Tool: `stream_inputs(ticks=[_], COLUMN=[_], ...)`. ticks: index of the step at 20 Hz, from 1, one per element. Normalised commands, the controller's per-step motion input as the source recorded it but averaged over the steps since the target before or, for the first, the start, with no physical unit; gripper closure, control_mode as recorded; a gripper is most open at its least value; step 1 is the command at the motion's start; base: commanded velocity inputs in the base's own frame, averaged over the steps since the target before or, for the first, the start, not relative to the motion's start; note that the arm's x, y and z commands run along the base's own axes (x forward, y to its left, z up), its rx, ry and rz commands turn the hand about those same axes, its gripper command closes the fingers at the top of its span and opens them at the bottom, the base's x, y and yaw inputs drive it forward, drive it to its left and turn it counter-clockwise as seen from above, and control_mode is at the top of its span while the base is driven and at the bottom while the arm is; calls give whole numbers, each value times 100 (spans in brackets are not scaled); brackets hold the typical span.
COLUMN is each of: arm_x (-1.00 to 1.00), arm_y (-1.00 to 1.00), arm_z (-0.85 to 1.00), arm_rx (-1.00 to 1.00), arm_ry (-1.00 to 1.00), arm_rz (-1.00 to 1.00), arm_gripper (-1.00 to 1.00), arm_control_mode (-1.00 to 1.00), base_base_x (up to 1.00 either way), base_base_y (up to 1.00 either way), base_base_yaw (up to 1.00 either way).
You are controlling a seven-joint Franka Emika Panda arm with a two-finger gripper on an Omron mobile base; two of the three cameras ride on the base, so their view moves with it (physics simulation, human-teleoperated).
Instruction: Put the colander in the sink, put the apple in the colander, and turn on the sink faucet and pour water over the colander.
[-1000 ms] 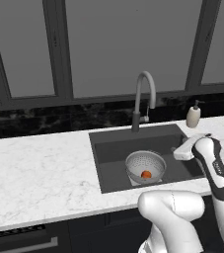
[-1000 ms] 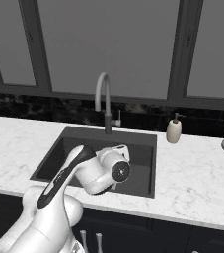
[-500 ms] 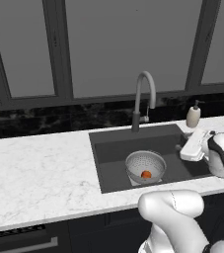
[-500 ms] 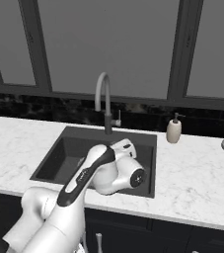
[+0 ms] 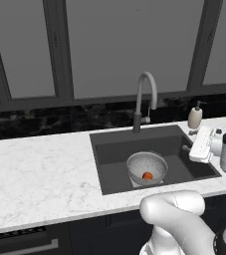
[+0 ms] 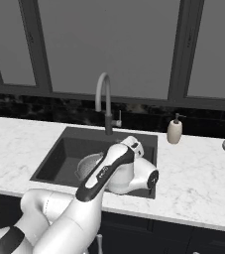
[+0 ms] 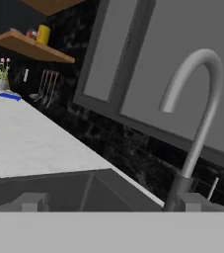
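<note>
Round silvery perforated metal colander (image 5: 147, 167) sits in the large rectangular dark grey recessed sink (image 5: 114, 172), toward its front middle. Small round red-orange apple (image 5: 147, 176) lies inside the colander, on its bottom. From the right base view the colander (image 6: 86, 166) is half hidden behind the white arm.

Tall grey metal gooseneck faucet (image 5: 143, 102) stands at the back edge of the sink, spout arching over the basin, small side lever (image 6: 118, 123) sticking out at its dark base. No water visible from the spout. Hand view looks up at the faucet (image 7: 196, 123) close by, with the sink's rim (image 7: 49, 175) below it.

Gripper (image 5: 186, 148) hangs over the right side of the sink, just right of the colander, pointing toward the faucet; jaws spread wide apart, holding nothing.

Beige soap dispenser bottle (image 5: 195, 117) stands on the white marble desk (image 5: 40, 174) behind the sink's right corner. Dark windows run behind the desk.
</note>
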Motion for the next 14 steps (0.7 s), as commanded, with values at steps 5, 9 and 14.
stream_inputs(ticks=[5,9,14], arm_x=[5,14,3], arm_y=[-2,0,-2], arm_z=[0,0,0], arm_rx=[-6,-9,-6], arm_ry=[-5,0,-1], arm_rz=[7,5,5], arm_gripper=[-100,-100,-100], arm_control_mode=[-100,-100,-100], base_base_x=[0,0,0], base_base_y=[0,0,0], base_base_yaw=[0,0,0])
